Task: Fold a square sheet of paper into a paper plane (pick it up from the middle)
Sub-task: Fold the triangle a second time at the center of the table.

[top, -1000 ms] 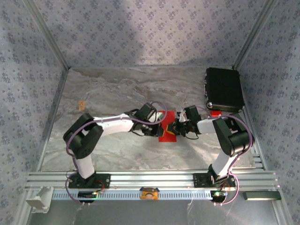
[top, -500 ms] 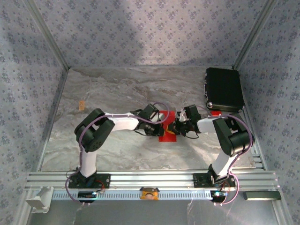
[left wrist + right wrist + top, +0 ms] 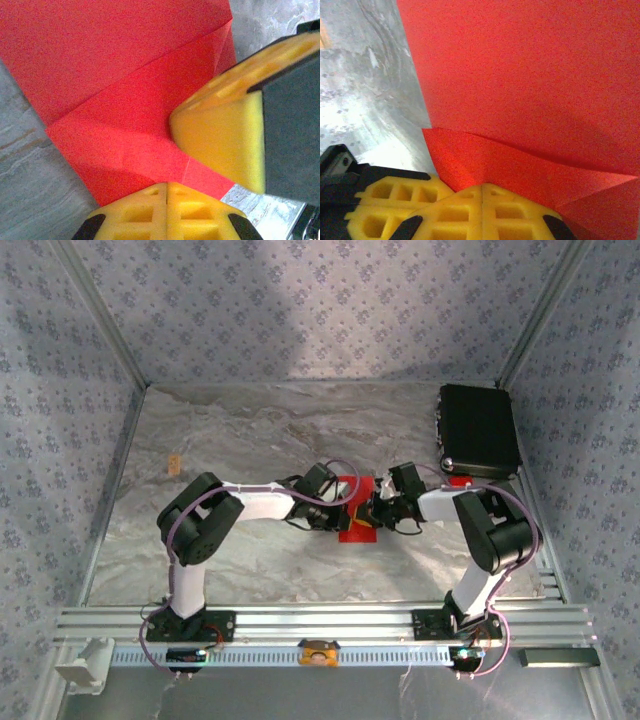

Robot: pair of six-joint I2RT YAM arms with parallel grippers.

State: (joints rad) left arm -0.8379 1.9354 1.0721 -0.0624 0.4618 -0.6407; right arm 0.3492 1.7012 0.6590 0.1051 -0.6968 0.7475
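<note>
On the grey table we see one creased red sheet. Left gripper and right gripper, both closed, touch it.

- The counter is grey and marbled, with metal strips along its left and right sides.
- A black case lies flat at the far right corner of the counter.
- A small red piece sits just beside the case's near edge.
- A small tan bit lies near the left side, well apart from the case.
- A ribbed metal rail runs along the near edge.
- Walls with a blue-grey flower pattern stand around the counter.
</note>
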